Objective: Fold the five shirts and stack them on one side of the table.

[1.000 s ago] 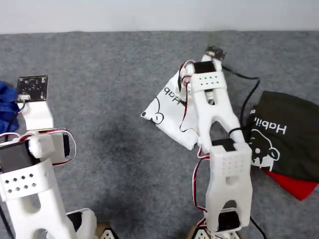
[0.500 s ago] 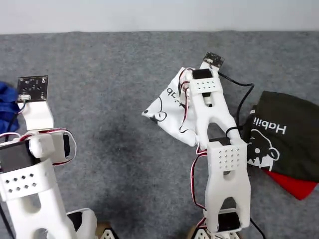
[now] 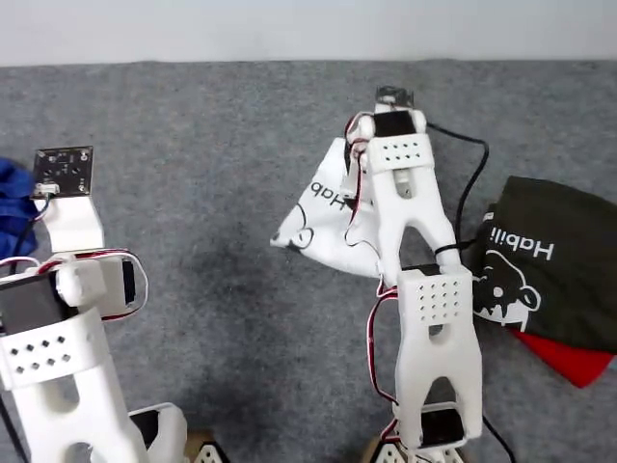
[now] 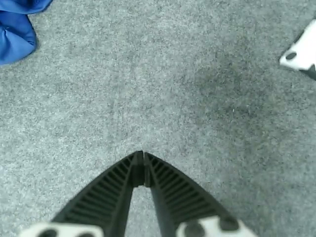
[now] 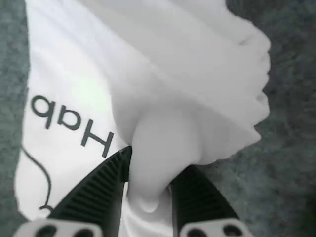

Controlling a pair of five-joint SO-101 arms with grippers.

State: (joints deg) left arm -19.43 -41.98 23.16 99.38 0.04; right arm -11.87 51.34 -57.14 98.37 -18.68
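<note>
Your right gripper [image 5: 158,164] is pinching a bunched fold of the white shirt [image 5: 148,74] – its two black ribbed fingers are sitting partly apart with a thick roll of cloth clamped between them. In the high view that shirt [image 3: 320,230] is lying crumpled near the middle of the grey table cover [image 3: 212,145], with the right arm [image 3: 415,222] stretching over it and hiding its right-hand part. The shirt's black lettering and line drawing are facing up. Your left gripper [image 4: 143,158] is hanging over bare grey cover with its fingertips pressed together and nothing between them. A blue shirt [image 4: 15,24] is lying bunched at the left edge of the table [image 3: 12,198], just beside the left arm's wrist. On the right side a dark shirt [image 3: 549,251] with white lettering is resting on top of a red shirt [image 3: 569,359] – the red one is peeking out along the near edge.
</note>
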